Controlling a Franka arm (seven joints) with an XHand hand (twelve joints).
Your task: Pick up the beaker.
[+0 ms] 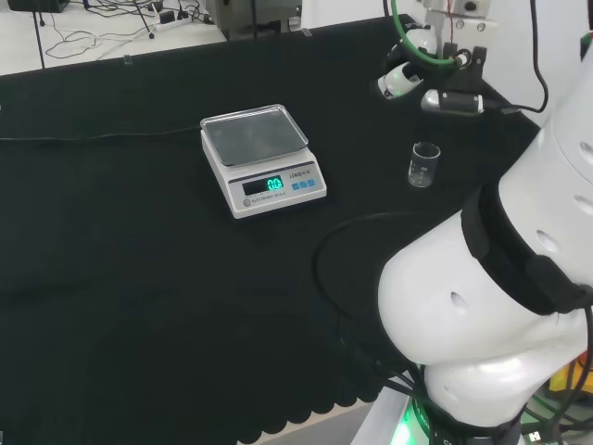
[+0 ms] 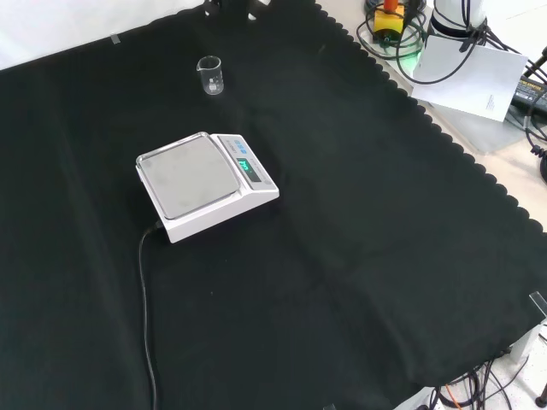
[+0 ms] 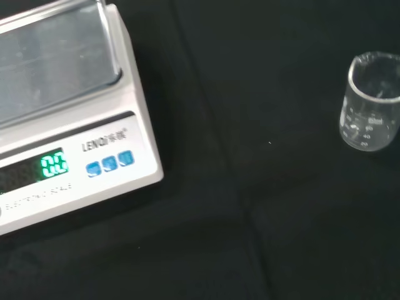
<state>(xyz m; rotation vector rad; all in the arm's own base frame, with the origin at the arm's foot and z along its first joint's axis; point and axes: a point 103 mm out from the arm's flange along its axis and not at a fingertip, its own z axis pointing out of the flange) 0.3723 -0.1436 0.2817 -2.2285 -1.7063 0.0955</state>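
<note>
The hand [image 1: 404,80] hangs over the far right part of the tabletop [image 1: 139,278] in the head view, a white and black shape below a green cable. It is open, with its fingers spread apart. It touches nothing on the cloth.

Just below the hand in the head view, and apart from it, stands the beaker [image 1: 424,164]. It is a small, clear vessel with straight walls, upright on the black cloth, and the cloth shows darkly through it. Its rim catches the light as a thin bright ring. In the wrist view the beaker [image 3: 370,103] carries white graduation marks and print on its wall, and its base rests flat on the cloth. In the front view the beaker [image 2: 210,75] stands near the top of the cloth, and its rim shows a small pouring lip.

Well apart from the beaker sits a white electronic scale [image 1: 262,158] with a bare, square metal pan. Its display glows green, with blue buttons beside it. In the front view the scale [image 2: 205,184] lies below the beaker, nearer the camera, and a black cable [image 2: 145,299] runs from its near side down across the cloth.
</note>
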